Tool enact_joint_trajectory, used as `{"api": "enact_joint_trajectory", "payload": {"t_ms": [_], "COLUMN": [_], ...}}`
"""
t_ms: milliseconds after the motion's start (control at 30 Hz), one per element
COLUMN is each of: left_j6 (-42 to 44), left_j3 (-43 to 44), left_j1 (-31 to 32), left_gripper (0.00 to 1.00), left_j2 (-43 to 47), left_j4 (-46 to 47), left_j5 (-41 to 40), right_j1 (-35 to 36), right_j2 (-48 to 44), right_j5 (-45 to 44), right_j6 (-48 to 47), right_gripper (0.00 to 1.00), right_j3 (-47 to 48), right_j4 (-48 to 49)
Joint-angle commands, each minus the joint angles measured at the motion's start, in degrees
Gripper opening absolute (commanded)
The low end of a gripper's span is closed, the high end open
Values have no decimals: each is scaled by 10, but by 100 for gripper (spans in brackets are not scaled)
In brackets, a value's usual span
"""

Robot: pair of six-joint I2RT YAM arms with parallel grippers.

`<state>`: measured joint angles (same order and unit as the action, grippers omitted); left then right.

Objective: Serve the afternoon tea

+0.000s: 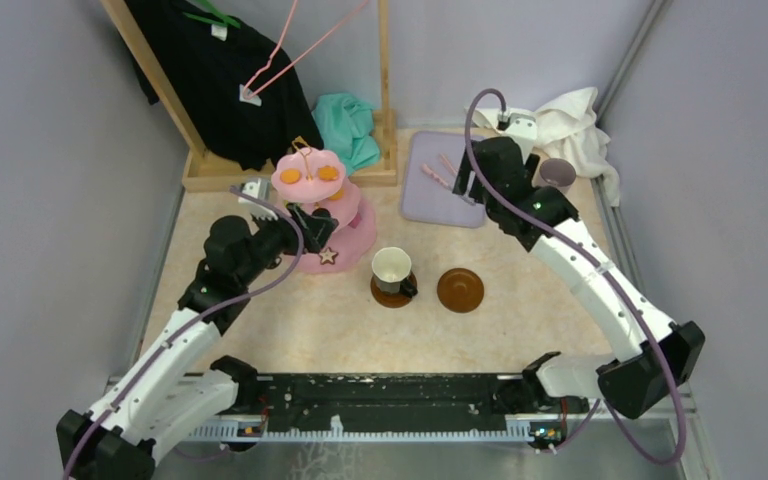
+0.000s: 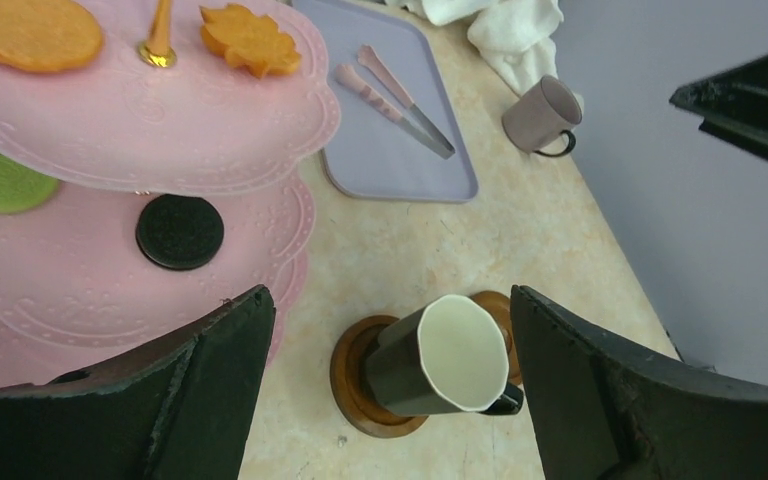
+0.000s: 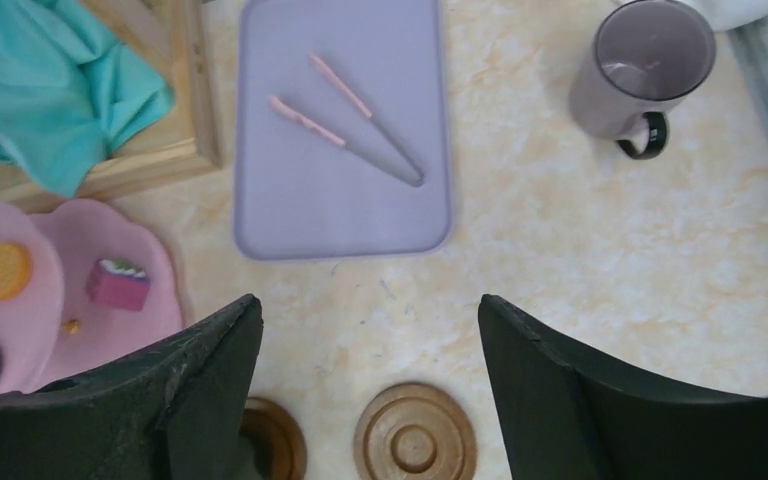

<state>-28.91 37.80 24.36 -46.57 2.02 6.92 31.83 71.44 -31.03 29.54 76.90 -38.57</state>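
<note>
On its brown saucer [image 1: 391, 298], cream mug [image 1: 390, 266] stands upright, empty

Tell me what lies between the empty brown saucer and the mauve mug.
Nothing: the right wrist view shows only bare tabletop from the empty saucer up to the mauve mug.

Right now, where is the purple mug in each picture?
Top view: the mug is at the far right, just right of the tray, beside the white cloth.
Left wrist view: upper right, right of the tray.
Right wrist view: top right corner, right of the tray.
Shared landmark: the lilac tray, always left of the mug.
</note>
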Motion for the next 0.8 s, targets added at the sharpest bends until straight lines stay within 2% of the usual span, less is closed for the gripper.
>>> {"api": "enact_joint_trajectory", "payload": {"t_ms": [0, 233, 467, 767], "left_j6": [29, 37, 30, 19], "left_j3": [18, 12, -11, -21], "left_j1": [41, 104, 140, 166], "left_gripper": [92, 92, 92, 92], "left_j2": [-16, -41, -46, -90], "left_j4": [-30, -48, -49, -33], "left_j5": [-21, -48, -63, -65], "right_j1": [-54, -167, -214, -252], "right_j2": [41, 135, 246, 374], "right_j5": [-40, -8, 0, -11], "right_j6": [-60, -93, -124, -154], "right_gripper": [78, 72, 68, 66], "right_j3": [44, 94, 150, 249], "right_j4": [44, 63, 102, 89]}}
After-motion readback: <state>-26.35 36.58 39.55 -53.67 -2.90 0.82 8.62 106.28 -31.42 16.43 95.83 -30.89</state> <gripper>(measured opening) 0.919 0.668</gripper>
